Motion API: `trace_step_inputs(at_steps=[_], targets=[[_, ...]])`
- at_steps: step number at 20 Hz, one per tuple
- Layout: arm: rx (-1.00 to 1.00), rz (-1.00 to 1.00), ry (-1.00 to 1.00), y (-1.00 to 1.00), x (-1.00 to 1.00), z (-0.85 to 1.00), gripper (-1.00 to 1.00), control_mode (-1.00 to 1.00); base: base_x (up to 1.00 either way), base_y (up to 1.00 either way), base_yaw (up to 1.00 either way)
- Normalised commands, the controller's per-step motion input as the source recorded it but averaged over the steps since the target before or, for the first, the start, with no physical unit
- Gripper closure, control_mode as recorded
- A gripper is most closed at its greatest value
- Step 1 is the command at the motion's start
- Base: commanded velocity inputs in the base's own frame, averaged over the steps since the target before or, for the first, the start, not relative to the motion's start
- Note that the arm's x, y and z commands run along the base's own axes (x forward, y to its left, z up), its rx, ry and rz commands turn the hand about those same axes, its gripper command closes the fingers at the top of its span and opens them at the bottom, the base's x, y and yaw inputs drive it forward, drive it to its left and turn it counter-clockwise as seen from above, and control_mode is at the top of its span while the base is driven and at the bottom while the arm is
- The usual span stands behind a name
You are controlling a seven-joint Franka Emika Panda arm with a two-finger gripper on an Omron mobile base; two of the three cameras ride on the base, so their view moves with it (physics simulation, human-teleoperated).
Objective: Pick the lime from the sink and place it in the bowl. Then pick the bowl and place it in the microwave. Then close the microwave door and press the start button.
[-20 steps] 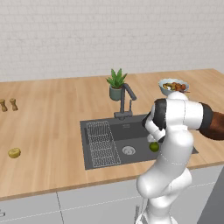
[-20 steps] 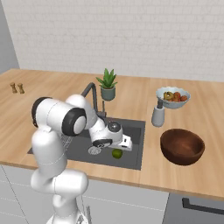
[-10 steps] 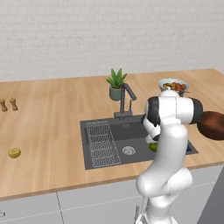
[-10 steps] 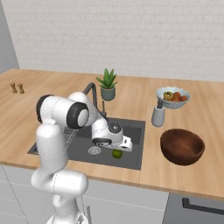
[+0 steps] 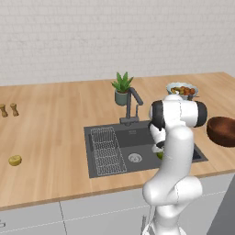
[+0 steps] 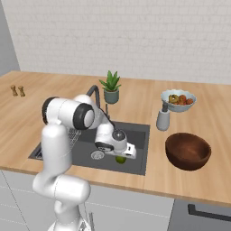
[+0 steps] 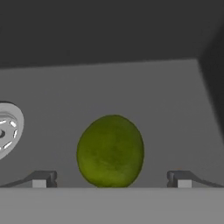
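Left base view, left to right: two small brown shakers (image 5: 9, 110) stand at the far left of the wooden bench (image 5: 55, 124), and a small yellow fruit (image 5: 15, 160) lies nearer the front edge, well apart from them. The sink (image 5: 137, 151) is recessed at the middle of the bench, with a wire rack (image 5: 106, 150) in its left part, a round steel drain (image 5: 134, 158) beside the rack, and a dark faucet (image 5: 131, 108) at its rear rim. A potted plant (image 5: 121, 88) stands just behind the faucet. The white arm (image 5: 176, 137) bends down into the right part of the basin, where the lime (image 5: 159, 155) shows as a green patch at the arm's edge. A pale bowl of mixed food (image 5: 182, 90) sits behind the arm, and a brown bowl (image 5: 222, 131) rests on the bench at the right edge.

Right base view: the tool (image 6: 121, 153) is lowered into the basin directly over the lime, which lies on the sink floor near the front wall, right of the drain. A grey canister (image 6: 163, 119) stands just in front of the food bowl.

Hand view: the tool's fingertips (image 7: 41, 178) stand wide apart on either side of the lime; the jaws are open and apart from the fruit. The drain shows at the left edge.
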Motion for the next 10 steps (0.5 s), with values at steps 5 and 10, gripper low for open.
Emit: trace_step_inputs(at_steps=[5, 10], targets=[[0.00, 0.00, 0.00, 0.01, 0.04, -0.21, -1.00, -1.00, 0.00, 0.00, 0.00], [0.00, 0.00, 0.02, 0.02, 0.11, -0.17, -1.00, -1.00, 0.00, 0.00, 0.00]])
